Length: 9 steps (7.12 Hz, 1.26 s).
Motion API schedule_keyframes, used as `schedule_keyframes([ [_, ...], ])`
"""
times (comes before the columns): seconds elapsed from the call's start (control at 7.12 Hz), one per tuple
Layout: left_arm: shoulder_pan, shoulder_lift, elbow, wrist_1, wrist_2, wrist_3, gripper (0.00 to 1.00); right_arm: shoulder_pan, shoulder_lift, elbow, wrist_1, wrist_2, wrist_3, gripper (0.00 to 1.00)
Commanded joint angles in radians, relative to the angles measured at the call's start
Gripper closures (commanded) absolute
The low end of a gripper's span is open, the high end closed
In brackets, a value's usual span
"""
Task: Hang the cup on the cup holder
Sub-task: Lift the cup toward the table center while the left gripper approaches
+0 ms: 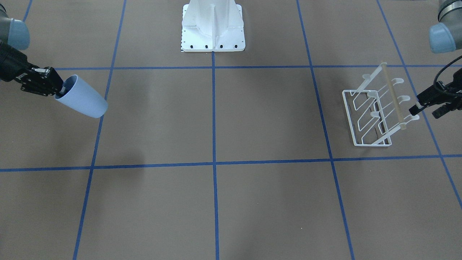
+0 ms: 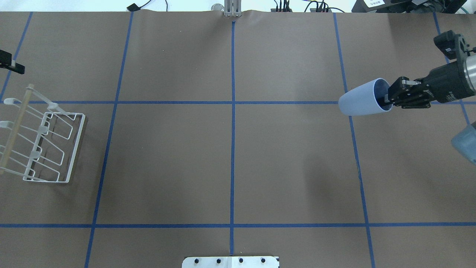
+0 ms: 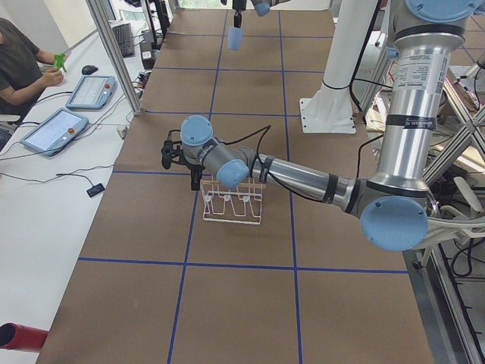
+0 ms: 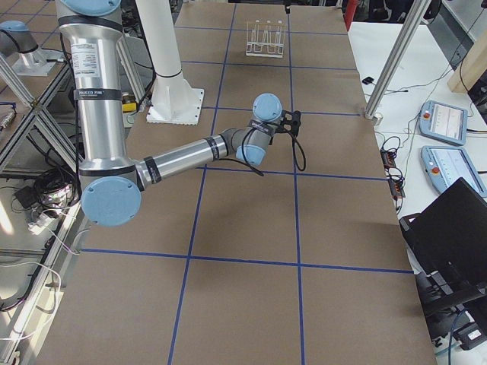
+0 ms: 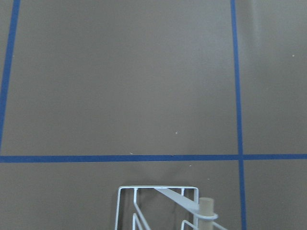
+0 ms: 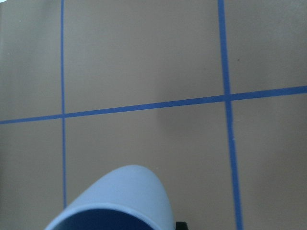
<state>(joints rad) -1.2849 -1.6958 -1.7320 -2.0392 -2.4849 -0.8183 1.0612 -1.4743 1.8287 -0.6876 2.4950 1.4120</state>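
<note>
The pale blue cup hangs tilted above the table, mouth toward the wrist. My right gripper is shut on its rim, one finger inside the mouth; it also shows in the overhead view with the cup, and the cup's rim fills the bottom of the right wrist view. The white wire cup holder stands on the table at the opposite end. My left gripper is open and empty right beside the holder's wooden bar end. The left wrist view shows only the holder's top.
The white robot base stands at the middle of the robot's table edge. Blue tape lines grid the brown table. Operators' tablets lie on a side table beyond the far edge.
</note>
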Motion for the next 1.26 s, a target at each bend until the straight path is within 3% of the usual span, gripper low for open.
schedule_keyframes([
  [0.0, 0.105, -0.089, -0.059, -0.004, 0.000, -0.250, 0.02, -0.056, 0.080, -0.005, 0.083, -0.011, 0.226, 1.00],
  [0.28, 0.197, -0.181, -0.073, -0.074, 0.003, -0.515, 0.02, -0.108, 0.145, -0.002, 0.134, -0.036, 0.484, 1.00],
  [0.56, 0.286, -0.214, -0.060, -0.331, 0.011, -0.786, 0.03, -0.157, 0.235, -0.002, 0.138, -0.036, 0.626, 1.00],
  [0.84, 0.404, -0.278, -0.057, -0.522, 0.035, -0.977, 0.02, -0.185, 0.258, 0.014, 0.152, -0.036, 0.663, 1.00],
  [1.12, 0.423, -0.289, -0.061, -0.706, 0.085, -1.152, 0.02, -0.226, 0.259, 0.005, 0.308, -0.056, 0.758, 1.00],
])
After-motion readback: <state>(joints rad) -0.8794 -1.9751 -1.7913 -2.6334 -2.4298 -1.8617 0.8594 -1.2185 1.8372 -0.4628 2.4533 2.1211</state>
